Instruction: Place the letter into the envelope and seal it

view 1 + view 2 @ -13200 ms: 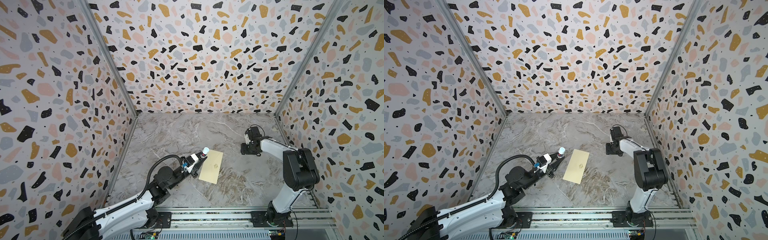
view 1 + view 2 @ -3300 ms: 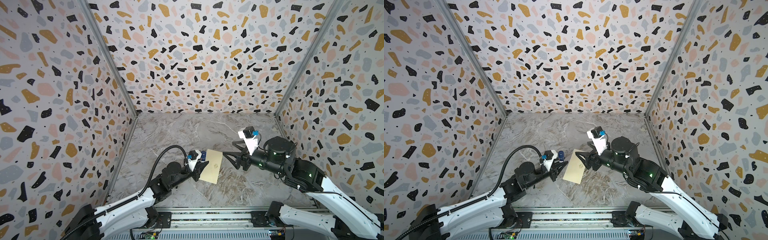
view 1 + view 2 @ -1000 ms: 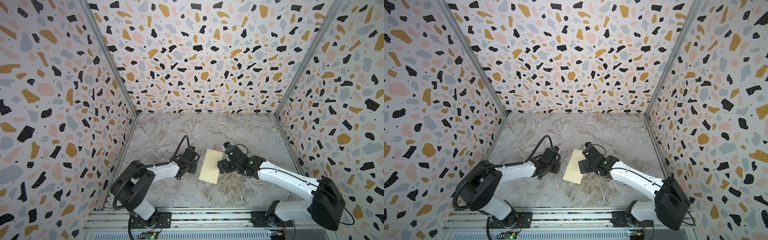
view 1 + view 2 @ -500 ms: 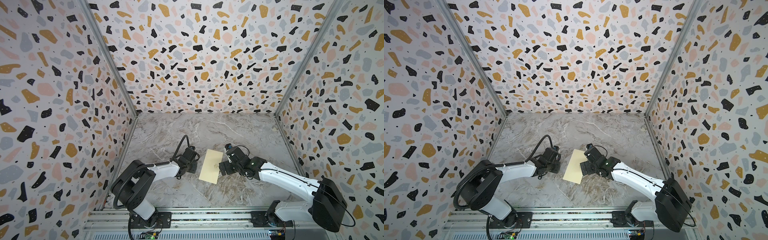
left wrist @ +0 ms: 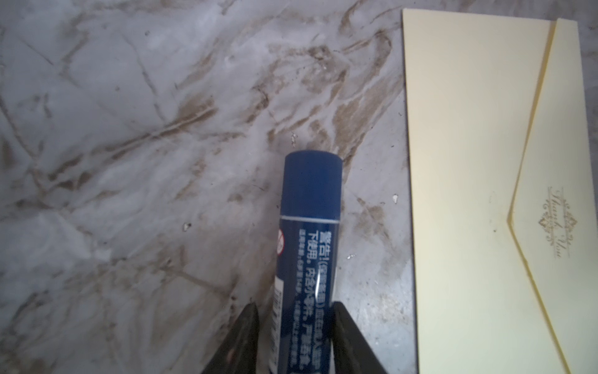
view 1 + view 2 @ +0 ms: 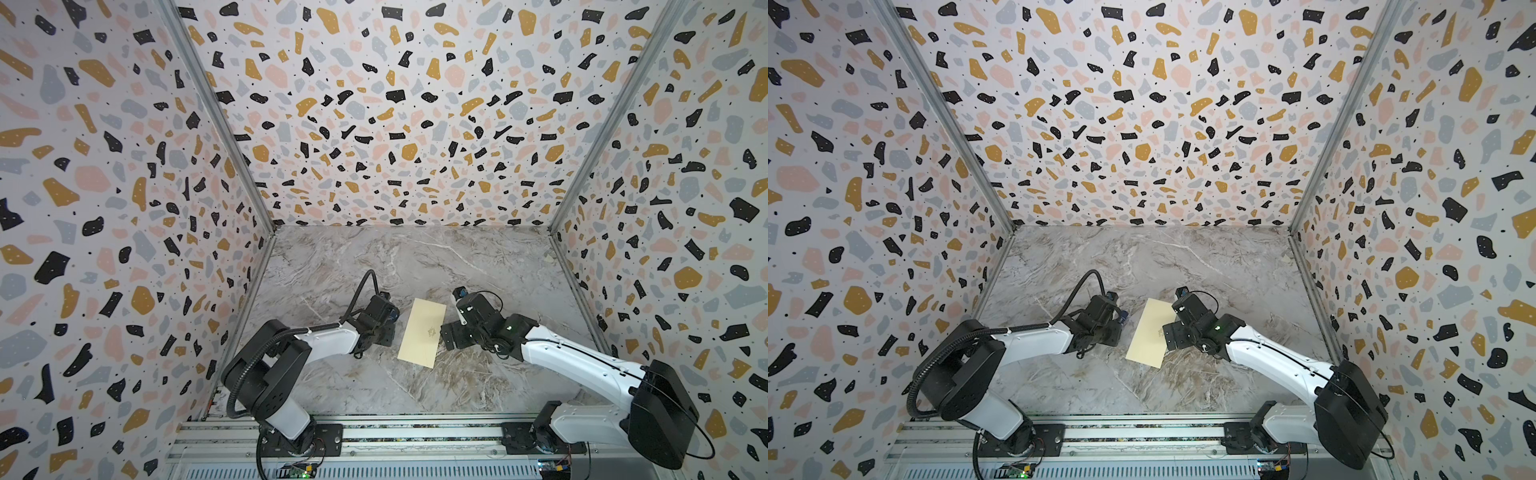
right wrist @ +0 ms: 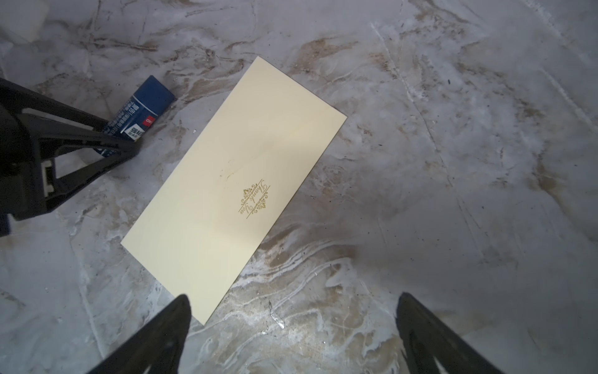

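Top view: envelope (image 6: 422,332) flat on marble tabletop (image 6: 374,257), between left gripper (image 6: 387,321) and right gripper (image 6: 449,336).
Left wrist: jaws part-open astride blue glue stick (image 5: 309,246), small gap one side.
Right wrist: jaws wide apart, empty, beside envelope edge.

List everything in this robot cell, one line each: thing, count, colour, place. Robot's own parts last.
table: 1, grey marble, cell floor
walls: 3, terrazzo-patterned, around the table
envelope: 1, pale cream, gold emblem, flat mid-table, flap down
glue stick: 1, dark blue, lying on the table beside the envelope
left gripper: 1, black, open astride the glue stick
right gripper: 1, black, wide open, by the envelope's opposite side
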